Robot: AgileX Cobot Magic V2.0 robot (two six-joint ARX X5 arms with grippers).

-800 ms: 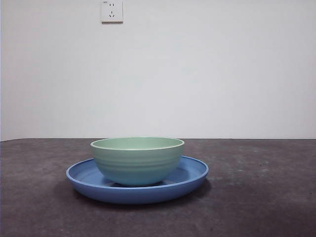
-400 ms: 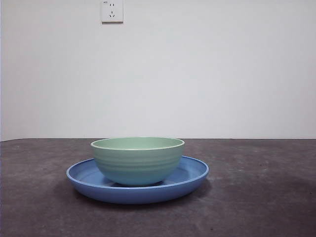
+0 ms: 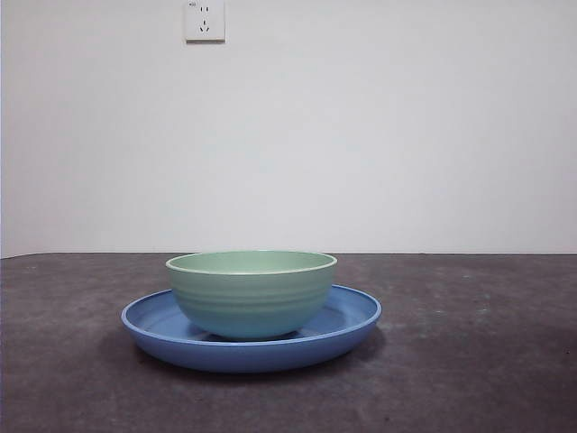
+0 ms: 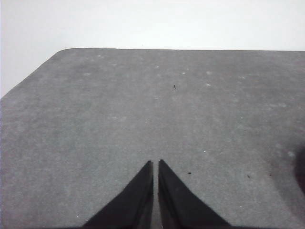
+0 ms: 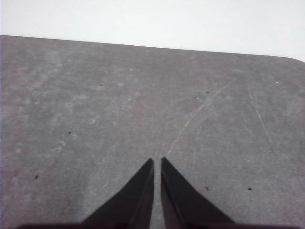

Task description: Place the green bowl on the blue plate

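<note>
- Nothing on the desk (image 3: 469, 379) is seen to have moved since the earlier front pictures: bowl and plate are found in the same spot and the same pose.
- The green bowl (image 3: 251, 293) is seen upright inside the blue plate (image 3: 356, 317), its base resting on the plate's floor, a little left of the plate's middle.
- The plate lies flat on the dark desk, near the camera and slightly left of centre; a wall socket (image 3: 204, 20) is seen on the far wall above it.
- No arm is shown in the front view.
- The left gripper (image 4: 155, 164) is held over bare desk, its jaws brought together to a thin slit with nothing between them.
- The right gripper (image 5: 157, 162) is likewise held over bare desk, jaws nearly touching and empty.
- Neither bowl nor plate is shown in either wrist view, so both grippers are judged to be well apart from them.
- From this stillness and the bowl's seat on the plate, the task is judged complete, with nothing left to be placed.
</note>
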